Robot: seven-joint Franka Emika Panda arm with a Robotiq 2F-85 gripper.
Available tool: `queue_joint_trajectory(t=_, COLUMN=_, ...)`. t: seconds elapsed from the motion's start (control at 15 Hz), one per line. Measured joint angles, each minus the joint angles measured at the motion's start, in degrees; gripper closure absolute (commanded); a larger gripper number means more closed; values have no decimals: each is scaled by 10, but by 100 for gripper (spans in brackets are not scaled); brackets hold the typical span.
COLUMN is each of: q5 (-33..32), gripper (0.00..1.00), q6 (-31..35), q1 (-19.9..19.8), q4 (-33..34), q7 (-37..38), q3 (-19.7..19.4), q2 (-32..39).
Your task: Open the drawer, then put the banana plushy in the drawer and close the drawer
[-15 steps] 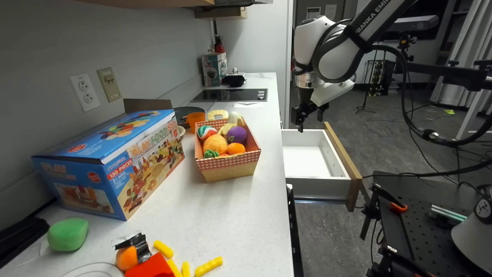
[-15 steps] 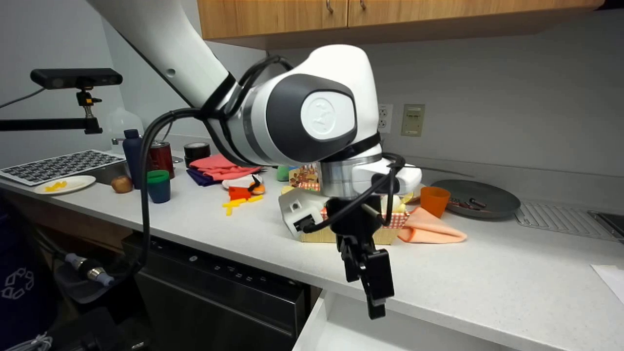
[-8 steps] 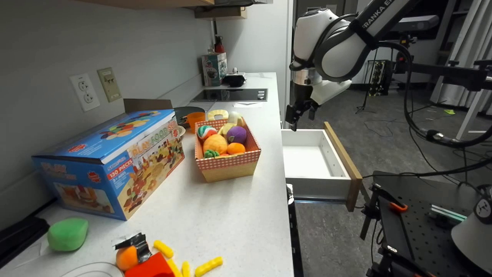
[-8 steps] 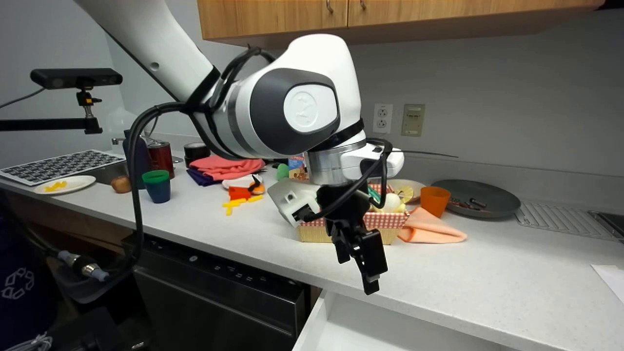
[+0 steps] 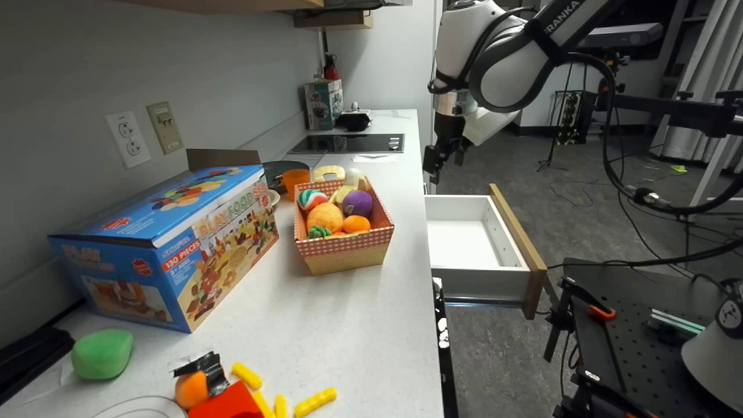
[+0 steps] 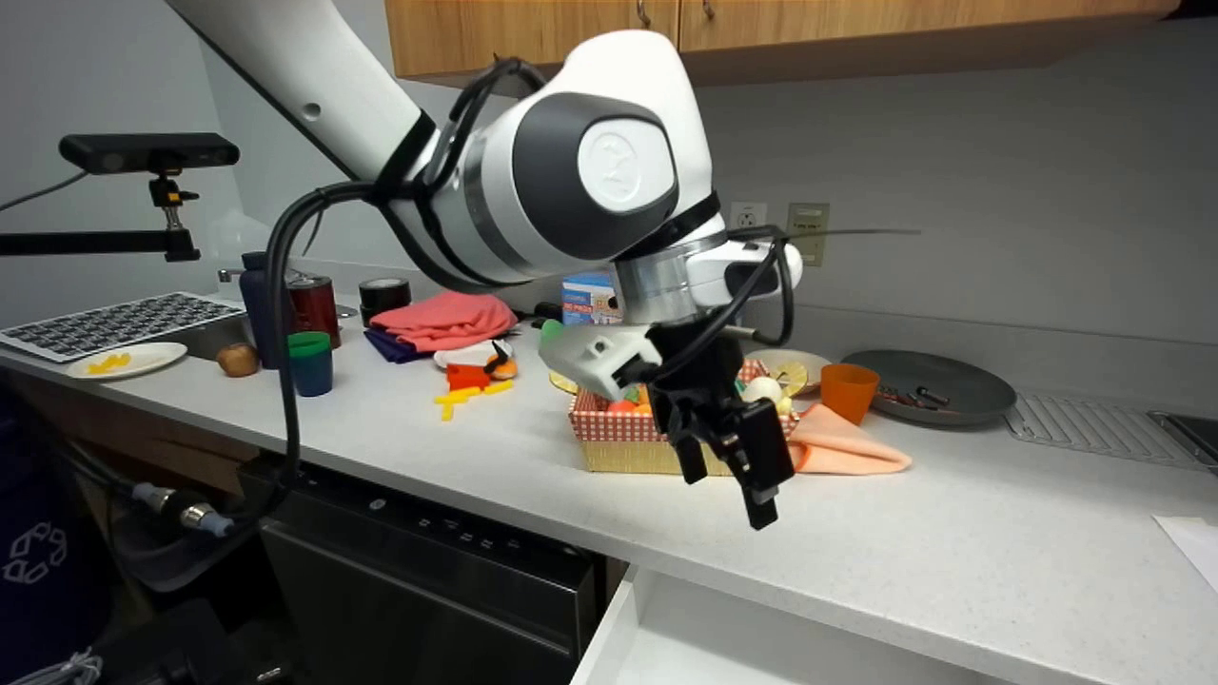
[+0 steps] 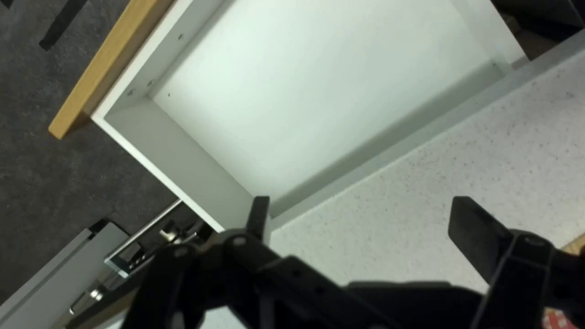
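Wrist view: drawer [image 7: 320, 91] extended, gripper [image 7: 358, 214] spread

The drawer's pale inside is seen at upper centre; along the bottom, the fingers [image 7: 473, 233] are held wide apart. In an exterior view, the woven basket [image 5: 348, 262] at centre is filled with toy fruit [image 5: 325, 217], and the banana plushy [image 5: 342, 194] is lodged toward its upper edge, beside the purple toy fruit [image 5: 357, 204]. The pale counter [image 5: 348, 331] is flanked by a grey wall [image 5: 232, 75] at upper left and dark floor [image 5: 493, 354] at lower right. The plushy is yellow and partly hidden.

Banana plushy [image 5: 342, 194] in basket [image 5: 348, 258]; basket on counter [image 5: 354, 331], between box [image 5: 168, 255] and drawer [image 5: 482, 283].
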Motion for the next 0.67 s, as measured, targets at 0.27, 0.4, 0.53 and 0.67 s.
queue_joint_trajectory(t=0.27, q5=9, gripper=0, q6=0, q1=0, q4=53, q7=-105, q3=15, q2=13)
queue_joint_trajectory(t=0.4, q5=31, gripper=0, q6=1, q1=1, q4=83, q7=-172, q3=25, q2=33)
queue_joint_trajectory(t=0.53, q5=60, gripper=0, q6=1, q1=2, q4=114, q7=-240, q3=39, q2=59)
queue_joint_trajectory(t=0.67, q5=88, gripper=0, q6=1, q1=2, q4=144, q7=-301, q3=53, q2=89)
